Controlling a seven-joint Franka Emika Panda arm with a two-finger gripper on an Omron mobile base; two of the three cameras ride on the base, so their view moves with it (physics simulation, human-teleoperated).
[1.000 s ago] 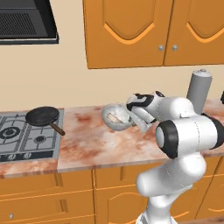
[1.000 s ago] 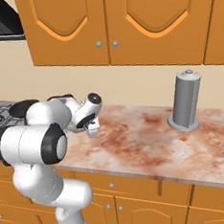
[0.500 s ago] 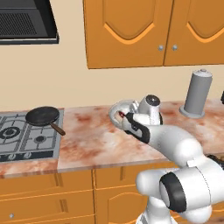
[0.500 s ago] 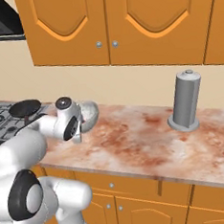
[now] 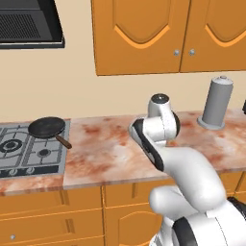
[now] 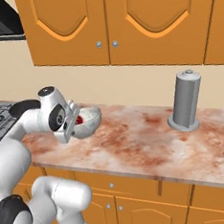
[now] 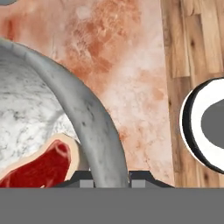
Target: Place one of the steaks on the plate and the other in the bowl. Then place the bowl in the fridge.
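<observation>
Claw [image 7: 105, 177] pinched on the rim of the bowl [image 7: 39, 118], one finger tip either side of the grey wall in the hand view, jaws nearly closed on it. Held the bowl off the counter [image 6: 135, 140], tilted, well left of the grey canister [image 6: 185, 100] in the right base view, with the white arm wrapped round in front. Carried one steak [image 7: 37, 166] inside, red with a pale fat edge, lying against the inner wall just beside the gripped rim. Showed the counter's marbled top and a strip of wooden floor [image 7: 192, 52] beyond the bowl in the hand view, so apparently hung near the counter's front edge. Left the black frying pan [image 5: 46, 127] on the stove [image 5: 29, 149], far from the canister on the other side. Could not tell where the plate, the second steak or the fridge stood. Judged the step in hand to be the last one: bowl loaded, lifted, on its way to the fridge. Called next for keeping the pinch firm and the bowl level enough that the steak would not slide out, then swinging clear of the counter and driving the base toward the fridge, then setting the bowl down flat on a shelf before letting go. Risked a slip, given a thin grip on one side of a heavy-looking bowl.
</observation>
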